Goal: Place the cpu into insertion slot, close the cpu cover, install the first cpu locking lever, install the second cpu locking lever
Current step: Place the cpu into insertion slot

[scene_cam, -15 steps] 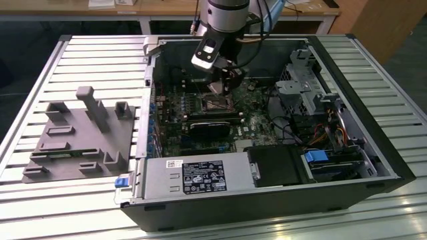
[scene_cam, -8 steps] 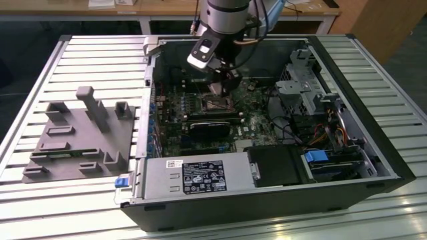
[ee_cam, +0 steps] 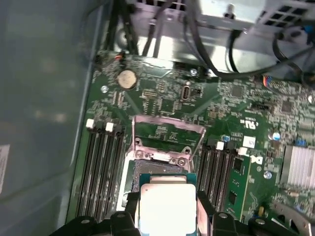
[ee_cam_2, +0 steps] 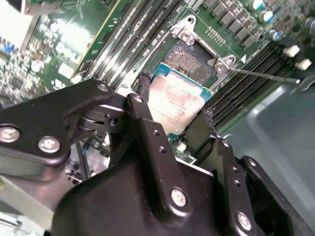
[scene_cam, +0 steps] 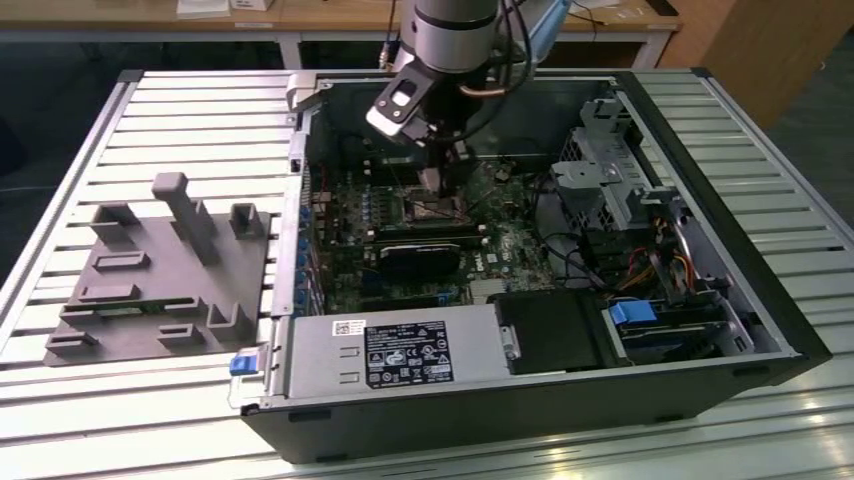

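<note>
My gripper is shut on the cpu, a flat square chip with a pale metal top, pinched by its edges between the black fingers. The chip hangs just above the insertion slot, a dark square socket on the green board, and overlaps one side of it in both wrist views. The cpu cover, a thin silvery frame, is swung open behind the socket. A thin locking lever sticks out unlatched. In the exterior view the gripper reaches down into the open computer case over the slot.
Long black memory slots flank the socket on both sides. The case walls, a drive cage with cables and the power supply crowd the board. A grey fixture block lies on the slatted table at the exterior view's left.
</note>
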{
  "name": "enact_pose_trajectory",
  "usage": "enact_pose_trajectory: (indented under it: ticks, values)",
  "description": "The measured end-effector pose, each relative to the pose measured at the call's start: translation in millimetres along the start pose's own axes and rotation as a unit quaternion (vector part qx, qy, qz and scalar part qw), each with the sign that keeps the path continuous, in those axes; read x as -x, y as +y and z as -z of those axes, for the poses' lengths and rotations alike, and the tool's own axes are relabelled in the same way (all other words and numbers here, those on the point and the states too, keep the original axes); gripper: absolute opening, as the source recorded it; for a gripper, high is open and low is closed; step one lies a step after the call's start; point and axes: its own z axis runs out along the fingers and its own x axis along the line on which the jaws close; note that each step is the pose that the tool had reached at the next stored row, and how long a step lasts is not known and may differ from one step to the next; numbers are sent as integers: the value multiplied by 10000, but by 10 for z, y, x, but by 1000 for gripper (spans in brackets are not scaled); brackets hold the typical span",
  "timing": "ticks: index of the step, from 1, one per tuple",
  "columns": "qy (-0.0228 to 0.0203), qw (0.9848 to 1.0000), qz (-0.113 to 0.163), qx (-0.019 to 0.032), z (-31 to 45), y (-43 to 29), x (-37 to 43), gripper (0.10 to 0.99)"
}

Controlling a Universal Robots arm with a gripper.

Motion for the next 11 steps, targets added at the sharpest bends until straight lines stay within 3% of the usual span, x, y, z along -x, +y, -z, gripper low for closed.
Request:
enact_pose_trajectory:
  ticks: [6, 11]
  values:
    - [-16, 9986, -538, 8, -54, -2, 0, 541]
    - [-21, 9976, -699, 11, -97, -5, -14, 541]
